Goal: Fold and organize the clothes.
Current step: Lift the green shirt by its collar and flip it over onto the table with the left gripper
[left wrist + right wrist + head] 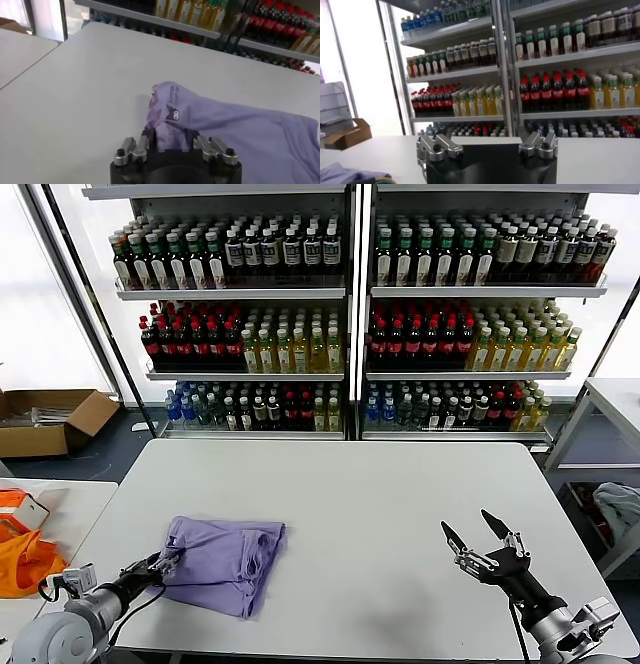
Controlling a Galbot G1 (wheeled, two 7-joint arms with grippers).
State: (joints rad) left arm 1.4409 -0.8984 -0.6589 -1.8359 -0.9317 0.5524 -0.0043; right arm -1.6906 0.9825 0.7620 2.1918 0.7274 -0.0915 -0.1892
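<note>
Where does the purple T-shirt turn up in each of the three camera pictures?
Head view: the lavender T-shirt lies folded on the white table, near the robot's left, its edge at the left gripper.
Left wrist view: it fills the middle and lower right, dark cartoon print showing, bunched between the gripper's fingers.
Right wrist view: only a lavender scrap at the frame's corner.
Shared landmark: the drink-bottle shelves behind the table.

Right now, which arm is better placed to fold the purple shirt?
Left. The left gripper is already at the shirt, fingers around a raised edge of fabric. The right gripper hovers open over bare table, well away from it.
</note>
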